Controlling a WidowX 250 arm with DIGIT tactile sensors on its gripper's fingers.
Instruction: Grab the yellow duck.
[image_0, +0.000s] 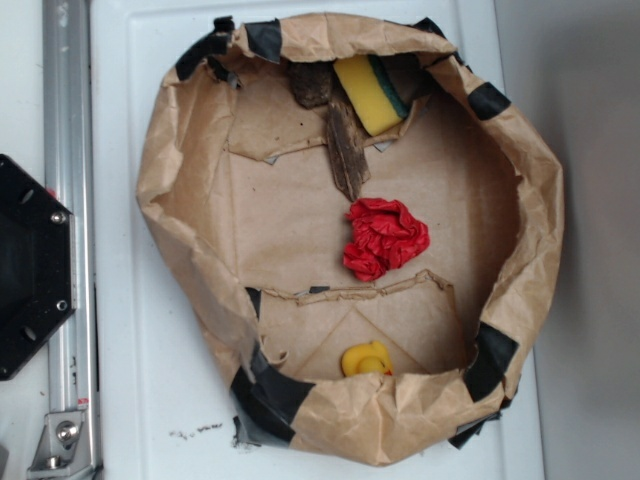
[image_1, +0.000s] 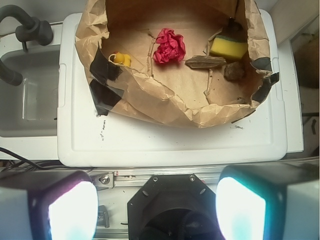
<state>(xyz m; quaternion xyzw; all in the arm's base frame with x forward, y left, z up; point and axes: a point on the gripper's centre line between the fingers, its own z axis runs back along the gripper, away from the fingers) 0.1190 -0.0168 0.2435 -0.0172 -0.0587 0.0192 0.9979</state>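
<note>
In the exterior view, the yellow duck (image_0: 366, 359) sits low in the frame, inside a crumpled brown paper bowl (image_0: 170, 190) patched with black tape. It lies just behind the bowl's bottom rim, in a section marked off by a torn paper ridge. Above that ridge, near the center, lies a red crumpled wad (image_0: 385, 238). Toward the top are a yellow sponge with a green layer (image_0: 368, 92) and 2 dark wood pieces (image_0: 345, 145) beside it. The bowl rests on a white lid (image_0: 130, 420). My pincer does not show here.

In the wrist view, my 2 fingers (image_1: 65, 207) fill the bottom corners, blurred and glowing, spread wide apart, so my pincer (image_1: 157, 210) is open with nothing between them. The duck (image_1: 121, 59) is in the upper left of the frame, inside the bowl's left side, well apart from my fingers. The red wad (image_1: 168, 46) lies to its right, the sponge (image_1: 228, 48) further right.
</note>
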